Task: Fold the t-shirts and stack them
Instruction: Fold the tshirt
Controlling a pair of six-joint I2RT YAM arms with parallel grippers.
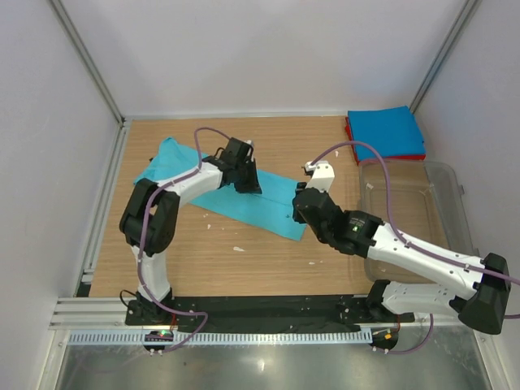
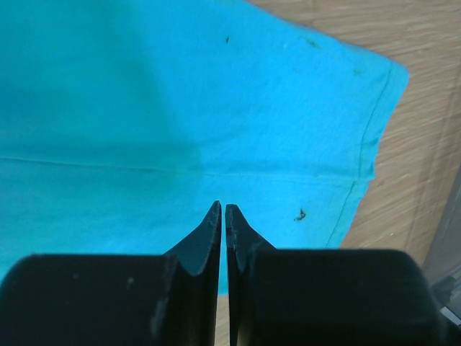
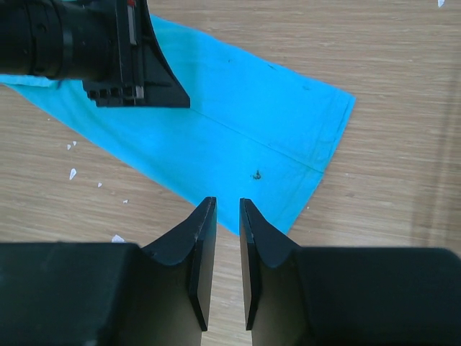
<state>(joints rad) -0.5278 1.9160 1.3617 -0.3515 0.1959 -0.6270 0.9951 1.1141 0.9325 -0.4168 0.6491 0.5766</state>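
The turquoise t-shirt (image 1: 272,215) (image 2: 144,108) (image 3: 274,130) lies flat as a long band slanting across the middle of the table. My left gripper (image 1: 246,184) (image 2: 222,206) is low over its middle, jaws shut to a thin slit with the tips empty near a seam. Over the shirt's near right corner hangs my right gripper (image 1: 301,205) (image 3: 227,202), a little open with nothing between its fingers. A folded blue t-shirt (image 1: 386,132) lies on a folded red t-shirt (image 1: 349,130) at the back right corner.
A clear plastic tub (image 1: 451,175) stands at the right, partly under my right arm; its edge shows in the left wrist view (image 2: 450,238). Small white scraps (image 1: 238,248) (image 3: 72,173) dot the wood near the shirt. Frame posts and white walls close the table in.
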